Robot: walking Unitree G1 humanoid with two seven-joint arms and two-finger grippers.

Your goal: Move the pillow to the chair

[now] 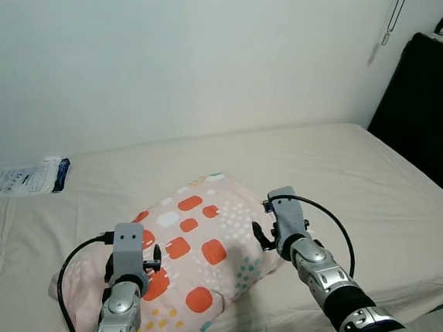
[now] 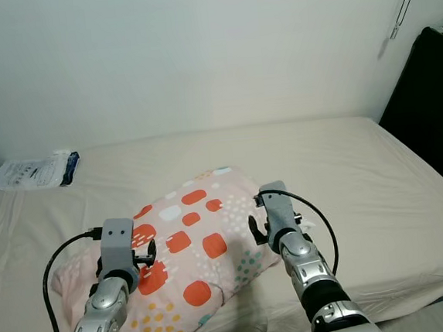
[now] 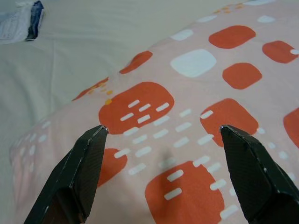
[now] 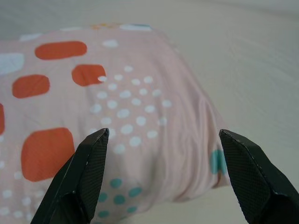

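Note:
A pink pillow [image 1: 194, 250] with orange squares and white, yellow and teal dots lies on the beige bed [image 1: 346, 170], near its front edge. My left gripper [image 3: 163, 133] hovers open over the pillow's left part, fingers spread wide above an orange patch. My right gripper [image 4: 161, 135] is open too, its fingers straddling the pillow's right edge where the white dots [image 4: 126, 112] are. In the head views the left wrist [image 1: 128, 256] sits over the pillow's left side and the right wrist [image 1: 288, 218] at its right end. No fabric is pinched by either one.
A white and blue plastic packet [image 1: 27, 178] lies at the bed's far left by the white wall. A black piece of furniture [image 1: 426, 109] stands to the right of the bed. Open mattress stretches behind and to the right of the pillow.

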